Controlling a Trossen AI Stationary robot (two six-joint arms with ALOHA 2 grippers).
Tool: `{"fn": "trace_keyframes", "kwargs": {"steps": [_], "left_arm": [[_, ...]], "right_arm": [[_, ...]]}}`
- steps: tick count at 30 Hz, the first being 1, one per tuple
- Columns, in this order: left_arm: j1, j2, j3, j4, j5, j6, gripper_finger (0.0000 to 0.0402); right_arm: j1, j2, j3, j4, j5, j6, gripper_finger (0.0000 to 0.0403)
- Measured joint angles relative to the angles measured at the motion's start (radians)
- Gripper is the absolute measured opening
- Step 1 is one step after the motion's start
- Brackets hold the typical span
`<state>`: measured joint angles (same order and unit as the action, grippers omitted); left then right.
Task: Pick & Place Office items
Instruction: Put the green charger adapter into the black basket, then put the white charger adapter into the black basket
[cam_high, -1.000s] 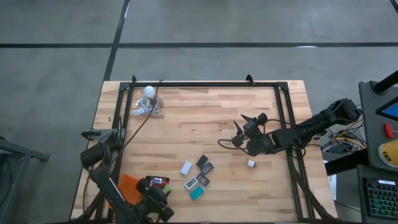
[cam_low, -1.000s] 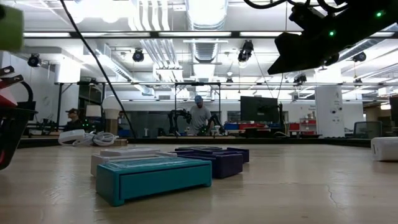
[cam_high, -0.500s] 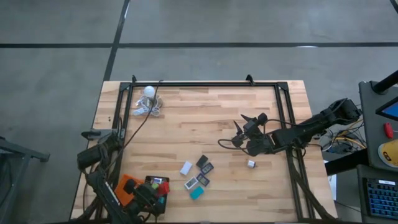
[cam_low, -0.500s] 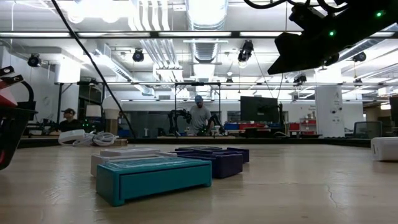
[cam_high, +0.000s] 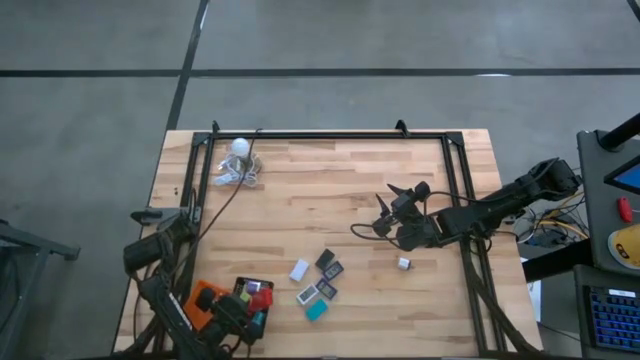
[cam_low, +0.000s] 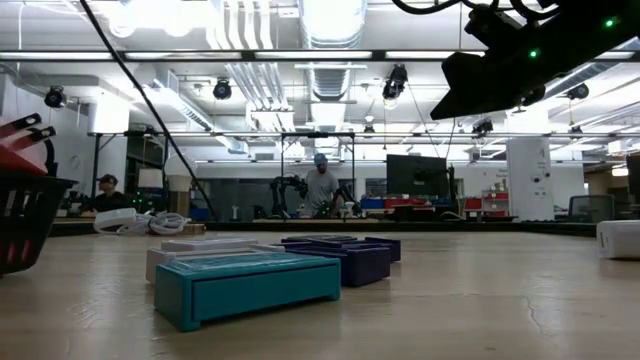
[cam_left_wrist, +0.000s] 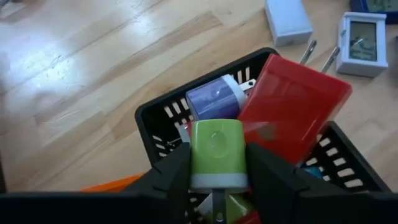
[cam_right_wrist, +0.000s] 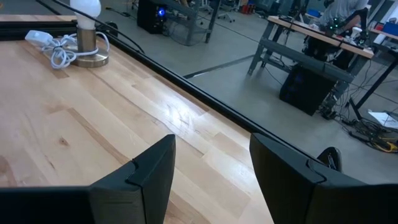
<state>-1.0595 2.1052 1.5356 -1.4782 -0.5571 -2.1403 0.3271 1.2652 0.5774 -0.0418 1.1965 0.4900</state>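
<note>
Hovering over the black basket (cam_left_wrist: 163, 112), the left gripper (cam_left_wrist: 217, 165) pinches a green charger plug (cam_left_wrist: 217, 149), presumably to drop it in, while the right gripper (cam_right_wrist: 211, 168) waits open and empty above the counter (cam_high: 330, 190).

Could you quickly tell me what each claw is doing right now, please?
Left claw: shut on the green block, over the black tray.
Right claw: open, empty, above the table.

Left pincer (cam_left_wrist: 217, 163) grips green piece (cam_left_wrist: 217, 149) — above black tray (cam_left_wrist: 163, 118) (red piece (cam_left_wrist: 289, 106) inside).
</note>
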Motion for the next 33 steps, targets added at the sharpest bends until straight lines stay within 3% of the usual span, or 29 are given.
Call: {"fn": "trace_keyframes", "kwargs": {"steps": [16, 23, 28, 33], "left_arm": [[-0.001, 0.000, 0.000, 0.022, -0.015, 0.012, 0.0242], [-0.001, -0.026, 0.000, 0.022, -0.031, 0.030, 0.0256], [0.001, -0.091, 0.001, 0.020, -0.114, 0.102, 0.0257], [0.025, -0.143, 0.001, 0.052, -0.311, 0.281, 0.0257]], "right_arm": [[0.000, 0.000, 0.000, 0.000, 0.000, 0.000, 0.0203], [0.000, 0.000, 0.000, 0.000, 0.000, 0.000, 0.0203], [0.000, 0.000, 0.000, 0.000, 0.000, 0.000, 0.0203], [0.000, 0.000, 0.000, 0.000, 0.000, 0.000, 0.0203]]}}
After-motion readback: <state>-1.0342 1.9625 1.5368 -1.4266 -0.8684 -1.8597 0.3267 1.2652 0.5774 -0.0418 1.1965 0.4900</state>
